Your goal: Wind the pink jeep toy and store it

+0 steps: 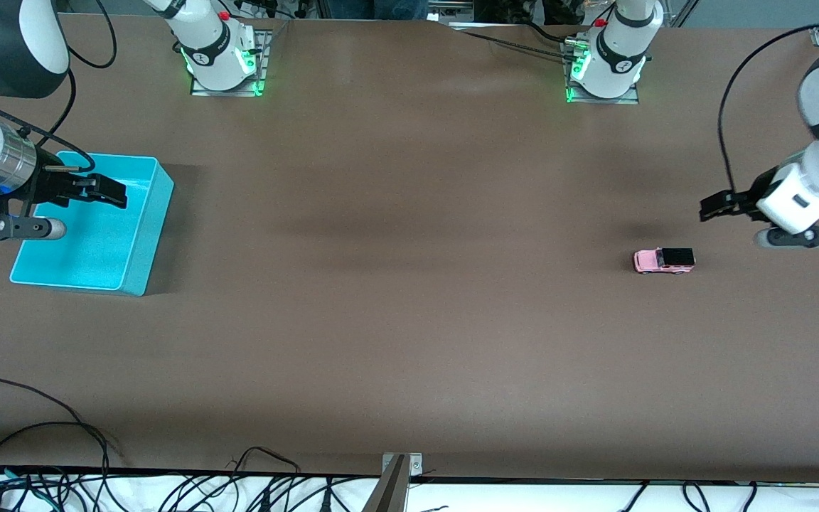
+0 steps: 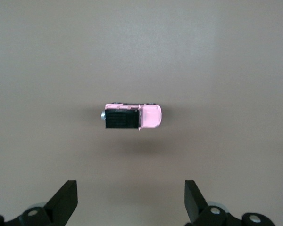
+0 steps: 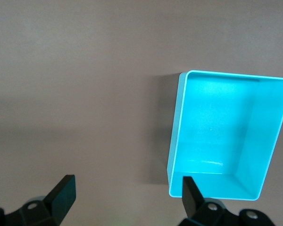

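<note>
Item: small boxy pink jeep toy (image 1: 664, 261) with black roof and rear part, dark wheels. Location: standing on its wheels on the plain brown desk (image 1: 409, 284), toward the left arm's end, well apart from the bin.

Orientation: long axis runs along the desk's length; pink bonnet faces the right arm's end, black rear faces the left arm's end. In the left wrist view the jeep (image 2: 132, 117) lies crosswise to the gap between the two fingers.

Left gripper (image 1: 712, 207): near the toy, over bare desk slightly farther from the front camera than the toy; jaws wide apart, holding nothing. Judged the nearer arm by far, and the likely one to grasp.

Right gripper (image 1: 112, 192): over the rectangular turquoise plastic bin (image 1: 141, 281), jaws spread, empty; this arm waits.

Bin contents: none visible.

Markings: no legible brand, label or writing on toy or bin.
</note>
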